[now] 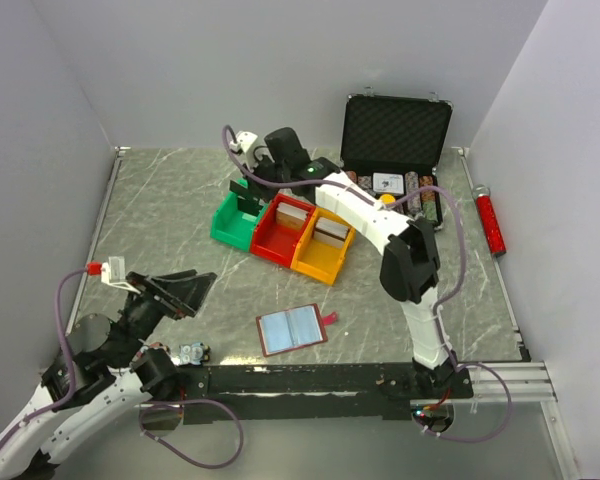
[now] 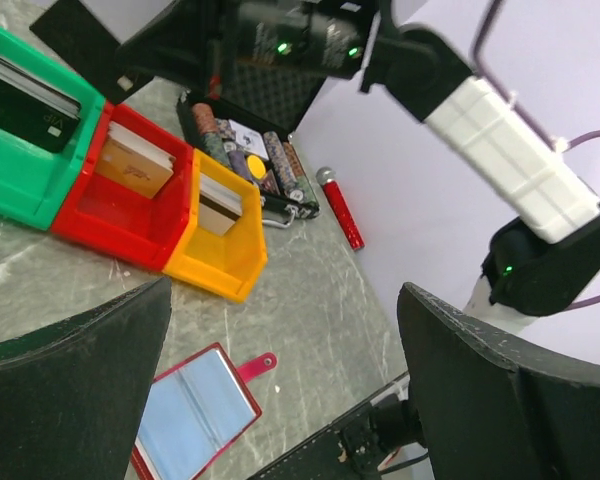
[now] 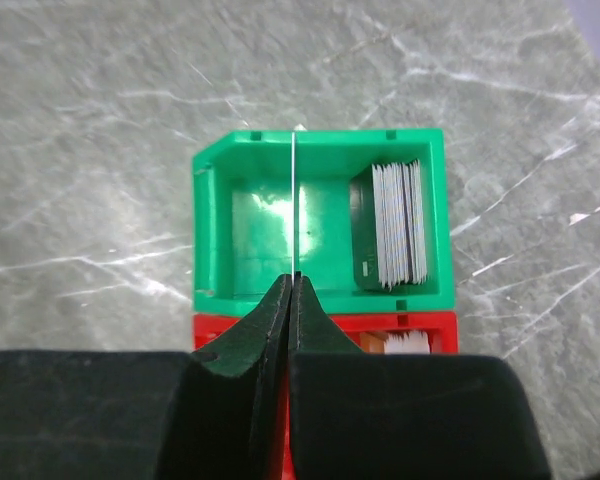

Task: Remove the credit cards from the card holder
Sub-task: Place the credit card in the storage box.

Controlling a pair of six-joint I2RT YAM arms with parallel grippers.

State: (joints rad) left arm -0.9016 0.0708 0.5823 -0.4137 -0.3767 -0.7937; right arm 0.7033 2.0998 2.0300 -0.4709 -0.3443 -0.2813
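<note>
The card holder [image 1: 292,329] lies open on the marble table near the front edge, red-rimmed with pale blue-grey faces up and its strap tab [image 1: 329,319] to the right; it also shows in the left wrist view [image 2: 195,415]. My right gripper [image 3: 294,285] is shut on a thin credit card [image 3: 294,200], seen edge-on and held upright over the green bin [image 3: 215,240]. A stack of cards [image 3: 395,225] stands on edge in that bin's right part. My left gripper [image 2: 285,300] stands wide open and holds nothing, left of the card holder and above the table [image 1: 185,290].
A red bin [image 1: 280,235] and a yellow bin [image 1: 325,255], each with a card deck, adjoin the green bin [image 1: 230,225]. An open black chip case [image 1: 395,130] stands at the back right. A red cylinder [image 1: 492,220] lies by the right wall.
</note>
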